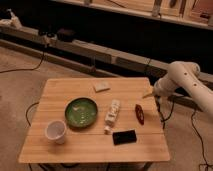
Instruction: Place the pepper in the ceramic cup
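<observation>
risk: slender dark red pepper [139,114] lies near the right edge of the light wooden table [70,90], small white ceramic cup [55,131] well apart at front-left. gripper [149,93] hovers near, beyond it, fingers apart and empty; a skewed pinch could roll it overboard.

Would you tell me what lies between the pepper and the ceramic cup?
In the camera view, the white bottle and the green plate lie between the pepper and the ceramic cup; the gripper hovers by the table, at its right edge.
</observation>
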`<state>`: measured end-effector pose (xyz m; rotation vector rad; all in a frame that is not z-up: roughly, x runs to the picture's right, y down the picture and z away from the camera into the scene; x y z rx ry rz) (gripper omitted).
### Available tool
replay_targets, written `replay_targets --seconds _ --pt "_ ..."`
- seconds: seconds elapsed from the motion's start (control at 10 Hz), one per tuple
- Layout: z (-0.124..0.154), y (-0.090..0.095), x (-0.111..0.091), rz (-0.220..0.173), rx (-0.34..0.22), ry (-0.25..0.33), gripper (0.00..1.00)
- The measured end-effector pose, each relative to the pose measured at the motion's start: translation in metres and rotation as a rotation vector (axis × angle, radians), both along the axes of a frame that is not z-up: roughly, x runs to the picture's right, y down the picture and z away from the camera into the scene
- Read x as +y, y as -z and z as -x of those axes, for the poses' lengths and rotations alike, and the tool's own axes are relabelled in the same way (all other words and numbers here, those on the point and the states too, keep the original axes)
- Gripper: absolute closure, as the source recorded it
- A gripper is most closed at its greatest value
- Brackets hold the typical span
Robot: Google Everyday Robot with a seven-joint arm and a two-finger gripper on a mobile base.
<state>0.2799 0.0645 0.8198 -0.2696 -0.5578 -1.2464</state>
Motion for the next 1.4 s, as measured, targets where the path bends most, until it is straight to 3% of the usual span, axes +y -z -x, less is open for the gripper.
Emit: replay_targets --seconds 0.2,0.5,0.7,1.1,1.4 --pt "0.014 -0.018 0.004 0.007 -0.038 0.045 0.35" --pt "0.028 -0.040 0.022 0.062 -0.052 0.166 0.35" --pt "0.037 -0.045 0.026 0.086 -0.057 0.208 0.35" --pt "0.042 -0.062 0.035 0.115 -0.023 0.269 0.35" --pt "0.041 -0.071 0.042 0.124 0.009 0.266 0.35"
